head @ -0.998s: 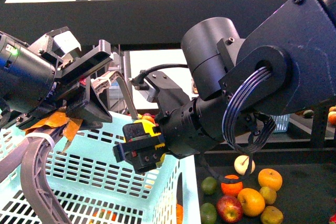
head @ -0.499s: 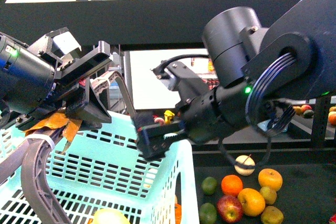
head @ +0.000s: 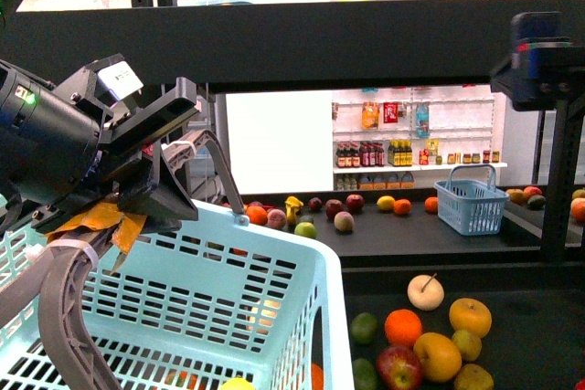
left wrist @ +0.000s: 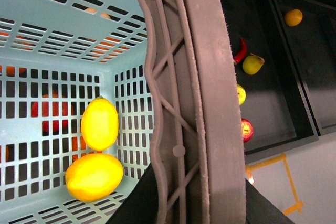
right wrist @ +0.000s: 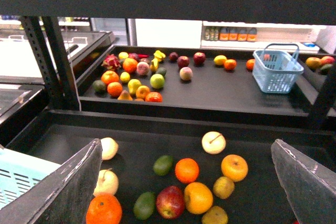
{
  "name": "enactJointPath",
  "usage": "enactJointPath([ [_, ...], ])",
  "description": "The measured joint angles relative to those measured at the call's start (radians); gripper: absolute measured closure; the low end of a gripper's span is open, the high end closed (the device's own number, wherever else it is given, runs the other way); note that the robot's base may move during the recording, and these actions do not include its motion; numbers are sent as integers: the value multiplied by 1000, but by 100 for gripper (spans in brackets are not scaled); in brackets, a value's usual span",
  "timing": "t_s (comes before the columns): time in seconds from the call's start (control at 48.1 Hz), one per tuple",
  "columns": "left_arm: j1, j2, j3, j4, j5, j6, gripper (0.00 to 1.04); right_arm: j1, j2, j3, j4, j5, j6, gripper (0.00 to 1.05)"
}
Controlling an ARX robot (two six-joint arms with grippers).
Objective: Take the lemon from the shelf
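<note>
Black L gripper [head: 169, 160] clamped on the grey-brown ribbed plastic handle [left wrist: 210, 103] of a pale teal slotted plastic basket [head: 228, 267]; the handle runs btwn its jaws in front view & fills the middle of the L wrist view. Black R gripper [right wrist: 186, 145] spread wide, nothing btwn its fingers [right wrist: 73, 182], hanging over the lower tier of the big black metal-framed shelf [right wrist: 262, 129]. Small bright yellow oval lemon [left wrist: 100, 123] isn't on the shelf: it lies on the basket floor near a side wall, touching a second, slightly more orange-yellow oval fruit [left wrist: 94, 176]. Orange/red fruit shows thru the basket slots. On the tier below the R gripper: pale cream round fruit w/ stem [right wrist: 213, 142], orange [right wrist: 186, 170], red apple [right wrist: 170, 201], green lime [right wrist: 163, 164], all apart from the fingers. Far tier behind carries more mixed fruit & a small blue slotted basket [right wrist: 275, 69].
</note>
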Motion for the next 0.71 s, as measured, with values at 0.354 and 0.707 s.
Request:
enactJointPath([
  [0.354,0,0,0,0,-2,0,88,48,-677,-536,-106,238,21,8],
  [0.707,0,0,0,0,-2,0,88,112,-1187,-785,-444,153,21,58],
])
